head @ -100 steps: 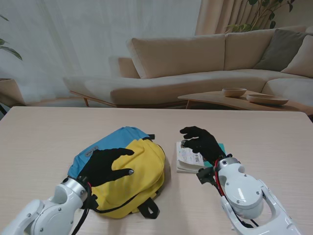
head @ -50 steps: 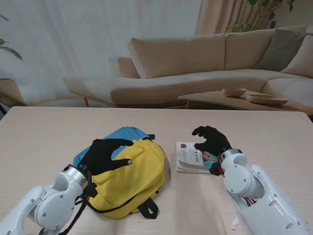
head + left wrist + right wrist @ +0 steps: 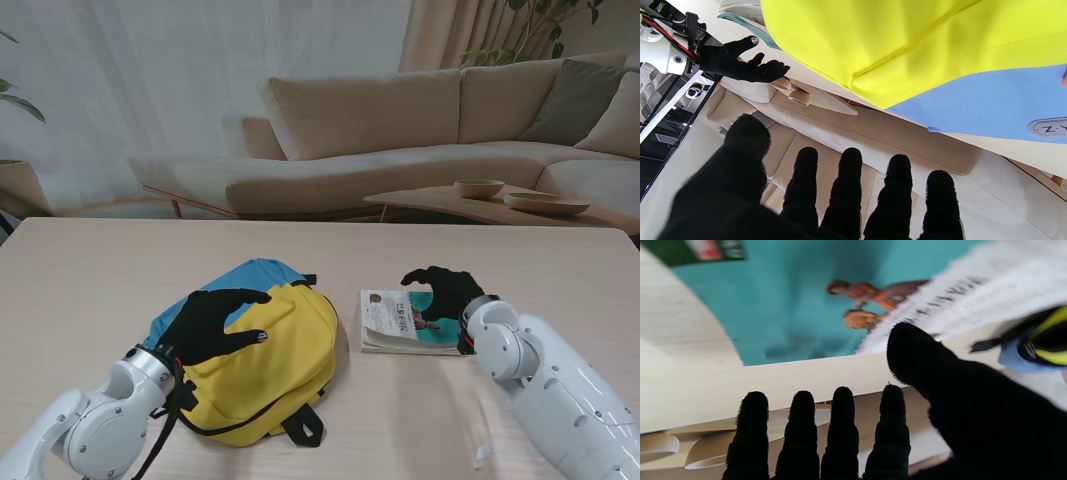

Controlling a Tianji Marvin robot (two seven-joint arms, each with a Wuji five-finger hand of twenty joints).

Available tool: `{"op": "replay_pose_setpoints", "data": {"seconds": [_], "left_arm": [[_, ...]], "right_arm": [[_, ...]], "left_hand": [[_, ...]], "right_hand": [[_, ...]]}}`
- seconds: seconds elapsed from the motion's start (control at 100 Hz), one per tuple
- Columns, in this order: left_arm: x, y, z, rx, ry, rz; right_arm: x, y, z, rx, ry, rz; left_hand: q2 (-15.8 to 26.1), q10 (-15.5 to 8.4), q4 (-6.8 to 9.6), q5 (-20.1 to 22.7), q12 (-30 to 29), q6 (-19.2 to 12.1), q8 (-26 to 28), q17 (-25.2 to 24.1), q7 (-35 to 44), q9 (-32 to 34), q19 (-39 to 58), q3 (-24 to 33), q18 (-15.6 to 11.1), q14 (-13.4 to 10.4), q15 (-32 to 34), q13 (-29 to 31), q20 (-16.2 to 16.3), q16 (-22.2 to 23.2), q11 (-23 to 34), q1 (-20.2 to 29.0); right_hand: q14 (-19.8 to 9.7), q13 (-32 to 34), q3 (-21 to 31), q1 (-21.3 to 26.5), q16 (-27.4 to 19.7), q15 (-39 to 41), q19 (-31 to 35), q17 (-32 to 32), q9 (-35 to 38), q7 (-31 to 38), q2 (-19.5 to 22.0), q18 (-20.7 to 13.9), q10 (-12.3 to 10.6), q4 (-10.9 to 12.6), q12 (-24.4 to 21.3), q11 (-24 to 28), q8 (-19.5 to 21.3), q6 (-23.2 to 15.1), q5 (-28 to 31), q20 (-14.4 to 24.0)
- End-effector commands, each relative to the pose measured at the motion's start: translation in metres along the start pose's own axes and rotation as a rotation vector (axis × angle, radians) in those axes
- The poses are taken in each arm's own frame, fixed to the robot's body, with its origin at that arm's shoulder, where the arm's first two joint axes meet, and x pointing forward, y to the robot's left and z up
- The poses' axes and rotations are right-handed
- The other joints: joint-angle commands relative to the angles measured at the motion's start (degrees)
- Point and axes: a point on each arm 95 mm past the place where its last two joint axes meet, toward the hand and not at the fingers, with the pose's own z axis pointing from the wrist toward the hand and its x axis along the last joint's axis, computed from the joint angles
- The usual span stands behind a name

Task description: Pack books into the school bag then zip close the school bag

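- Stand view: yellow and blue school bag [image 3: 255,345] lies flat on the counter [image 3: 90,280], left of centre. Left hand [image 3: 212,323] is over the bag's nearer-left part, fingers spread, gripping nothing; can't tell if the palm touches the fabric. Book [image 3: 405,322] w/ teal cover lies just right of the bag, apart from it, white pages fanned at its left edge. Right hand [image 3: 445,293] is over the book's right-far corner, fingers apart & curled, nothing held.
- Left wrist view: left hand's fingers [image 3: 850,190] are spread w/ gaps between them, empty. Bag's yellow panel [image 3: 907,43] & blue panel fill much of the frame; right hand [image 3: 740,63] shows in the distance, open.
- Right wrist view: blurred. Four fingers [image 3: 800,433] straight & apart, thumb off to the side, nothing in the grip. Teal cover [image 3: 790,306] w/ an orange figure is close by; bag's edge [image 3: 1037,346] is at the frame's side.
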Motion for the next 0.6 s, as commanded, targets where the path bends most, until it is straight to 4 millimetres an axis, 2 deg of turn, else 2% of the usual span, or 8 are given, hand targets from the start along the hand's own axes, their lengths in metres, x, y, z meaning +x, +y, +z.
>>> {"op": "replay_pose_setpoints", "data": {"seconds": [0.0,0.17,0.22,0.28,0.32,0.44,0.52,0.59], "left_arm": [[0.003,0.003,-0.001,-0.011,0.003,-0.013],[0.002,0.003,-0.002,-0.008,0.005,-0.012],[0.003,0.003,-0.002,-0.009,0.005,-0.013],[0.003,0.003,-0.002,-0.012,0.005,-0.013],[0.003,0.003,-0.002,-0.013,0.005,-0.012],[0.003,0.004,-0.002,-0.011,0.006,-0.015],[0.004,0.004,-0.002,-0.013,0.008,-0.015],[0.004,0.004,-0.002,-0.014,0.011,-0.016]], "right_arm": [[-0.003,-0.007,0.001,0.038,0.003,-0.027],[-0.007,-0.014,0.007,0.078,-0.012,-0.087],[-0.008,-0.017,0.008,0.085,-0.018,-0.095],[-0.009,-0.021,0.01,0.091,-0.025,-0.094],[-0.01,-0.023,0.01,0.094,-0.028,-0.092],[-0.012,-0.027,0.013,0.107,-0.029,-0.087],[-0.013,-0.029,0.015,0.117,-0.028,-0.093],[-0.014,-0.03,0.016,0.124,-0.028,-0.101]], "left_hand": [[-0.29,-0.91,2.1,0.24,-0.34,-0.36,-0.23,-0.57,0.47,-1.11,-2.43,1.7,-1.22,-0.55,-1.19,0.03,0.54,-0.44,0.48,-0.06],[-0.34,-0.98,2.04,0.15,-0.29,-0.42,-0.22,-0.52,0.56,-1.02,-2.6,2.04,-1.23,-0.66,-1.05,0.18,0.73,-0.39,0.59,-0.23],[-0.47,-0.96,2.02,0.26,-0.26,-0.31,-0.18,-0.36,0.67,-0.9,-2.58,2.19,-1.16,-0.5,-0.97,0.28,0.83,-0.36,0.66,-0.28],[-0.46,-0.95,1.99,0.4,-0.23,-0.37,-0.13,-0.34,0.79,-0.78,-2.61,2.28,-1.15,-0.48,-0.89,0.41,0.91,-0.34,0.74,-0.37],[-0.42,-1.0,1.98,0.41,-0.2,-0.29,-0.08,-0.33,0.88,-0.73,-2.63,2.33,-1.15,-0.55,-0.88,0.37,0.96,-0.35,0.78,-0.41],[-0.52,-0.94,1.96,0.38,-0.14,-0.23,0.05,-0.23,1.07,-0.68,-2.64,2.54,-1.05,-0.47,-0.77,0.42,1.11,-0.31,0.88,-0.45],[-0.49,-1.03,1.92,0.34,-0.09,-0.29,0.1,-0.15,1.13,-0.67,-2.65,2.57,-1.05,-0.54,-0.71,0.47,1.2,-0.31,0.95,-0.58],[-0.56,-0.97,1.92,0.23,-0.07,-0.21,0.12,-0.09,1.13,-0.7,-2.64,2.65,-1.07,-0.45,-0.67,0.5,1.28,-0.31,0.99,-0.56]], "right_hand": [[-2.12,-3.43,-0.77,1.33,-1.12,-1.9,-2.25,-1.4,-2.87,-1.32,-2.56,-1.54,-3.22,-1.86,-1.11,-1.63,-0.84,-2.66,-3.75,-1.28],[-2.73,-5.84,-2.4,-1.51,-2.28,-3.92,-4.12,-2.82,-6.28,-2.43,-2.82,-2.26,-3.25,-2.27,-1.97,-3.46,0.16,1.62,-9.56,-2.54],[-2.87,-5.74,-2.73,-2.08,-2.24,-3.65,-3.95,-2.81,-6.17,-1.0,-2.53,-2.04,-2.93,-2.22,-1.47,-2.12,2.77,5.85,-11.33,-2.74],[-3.31,-5.26,-2.62,-2.43,-1.72,-2.59,-3.54,-2.6,-6.85,0.48,-2.6,-1.82,-1.92,-2.27,0.32,2.45,6.94,10.4,-12.59,-2.81],[-3.65,-4.81,-2.45,-2.62,-1.21,-1.64,-3.19,-2.35,-7.22,0.6,-2.94,-1.7,-1.53,-2.36,1.37,5.52,9.24,11.15,-12.75,-2.72],[-4.67,-4.2,-1.54,-2.34,0.52,1.55,-1.69,-1.68,-7.64,0.11,-4.32,-1.88,-0.49,-2.61,1.89,8.11,14.49,12.58,-13.07,-1.92],[-4.62,-5.02,-1.08,-2.29,1.08,2.58,-1.29,-1.71,-7.77,-2.87,-5.0,-2.18,0.91,-2.78,1.28,7.15,15.19,13.34,-13.15,-1.6],[-4.39,-6.02,-1.26,-2.16,0.39,1.34,-1.98,-2.12,-7.61,-8.44,-4.72,-2.34,2.57,-2.81,-1.36,0.82,15.68,13.43,-12.98,-1.82]]}}
